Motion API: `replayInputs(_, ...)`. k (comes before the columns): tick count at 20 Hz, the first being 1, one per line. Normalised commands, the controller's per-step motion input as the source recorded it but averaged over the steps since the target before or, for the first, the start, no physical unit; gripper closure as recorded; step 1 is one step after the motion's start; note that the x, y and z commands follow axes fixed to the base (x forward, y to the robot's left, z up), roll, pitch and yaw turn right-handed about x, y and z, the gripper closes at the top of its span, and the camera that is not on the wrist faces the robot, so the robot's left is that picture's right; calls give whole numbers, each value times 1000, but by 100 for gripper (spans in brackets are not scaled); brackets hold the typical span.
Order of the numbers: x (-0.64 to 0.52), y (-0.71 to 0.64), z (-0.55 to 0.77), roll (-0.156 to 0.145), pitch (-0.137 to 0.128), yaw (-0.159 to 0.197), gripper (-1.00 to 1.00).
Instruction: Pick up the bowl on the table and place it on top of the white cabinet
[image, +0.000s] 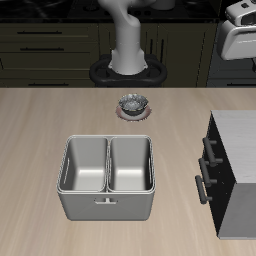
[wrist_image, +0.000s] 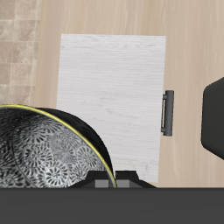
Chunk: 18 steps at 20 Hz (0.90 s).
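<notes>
The bowl (wrist_image: 44, 162), silvery with a speckled dark-and-light inside, fills much of the wrist view, close under the camera. My gripper (wrist_image: 109, 182) is shut on its rim and holds it high in the air. Below it lies the pale top of the white cabinet (wrist_image: 109, 87), with a grey bar handle (wrist_image: 168, 112) on its front side. In the exterior view my gripper (image: 240, 38) shows partly, high above the white cabinet (image: 238, 135), which stands on the table (image: 40, 125). I cannot make out the held bowl in that view.
A twin bowl (image: 132, 102) sits on a pinkish disc near the robot's base. A grey two-compartment basin (image: 107, 195) stands around the middle of the table, beside the cabinet's front. A dark rounded shape (wrist_image: 213, 114) shows beyond the cabinet's handle; I cannot tell what it is.
</notes>
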Motion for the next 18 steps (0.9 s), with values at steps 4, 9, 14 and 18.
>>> replayInputs(4,54,169,-41,17,4,-1,100)
replayInputs(9,178,51,-11,-25,-2,-4,100)
replayInputs(14,92,-72,40,-18,-11,-3,100)
replayInputs(18,95,-38,-182,-10,28,11,100)
